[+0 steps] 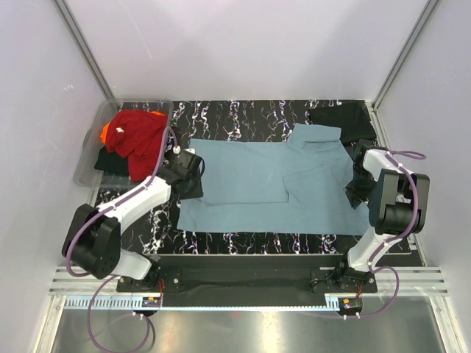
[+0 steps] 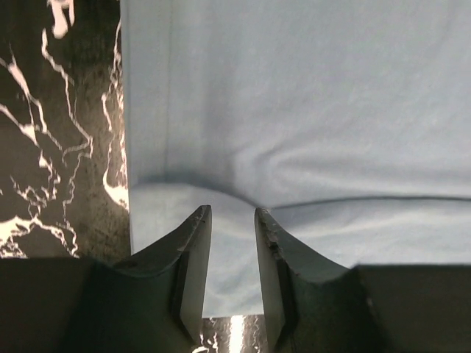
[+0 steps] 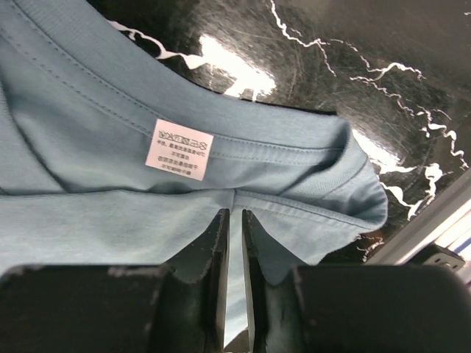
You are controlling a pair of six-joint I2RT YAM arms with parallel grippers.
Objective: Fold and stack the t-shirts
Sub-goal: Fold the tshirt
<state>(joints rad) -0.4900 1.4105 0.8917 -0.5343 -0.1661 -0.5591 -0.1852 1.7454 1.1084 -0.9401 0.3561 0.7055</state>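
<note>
Pinching a thin fold of the teal-blue t-shirt (image 1: 250, 184) just under its collar (image 3: 294, 143), the right gripper (image 3: 234, 220) holds its jaws pressed almost together at the shirt's 3 o'clock end. At the 9 o'clock hem, the left gripper (image 2: 232, 217) stands with jaws partly spread astride a pucker in the cloth. Whether it bites yet cannot be told. The shirt lies flat across the middle of the marbled table (image 1: 243, 118), doubled over lengthwise.

If the left jaws catch only the top layer, or nothing, a lift would likely pull from the collar end alone, skewing and bunching the fold. The right gripper's hold looks shallow and could slip off the edge.

Farther off, a folded black t-shirt (image 1: 342, 118) lies at 1 o'clock, just beyond the collar, where a wide sweep could rumple it. At 10 o'clock the clear plastic tub (image 1: 88, 165) holds a red t-shirt (image 1: 140, 132), an orange one (image 1: 107, 132) and a black one (image 1: 110, 158). The red cloth hangs over the rim near the left arm and might snag.
</note>
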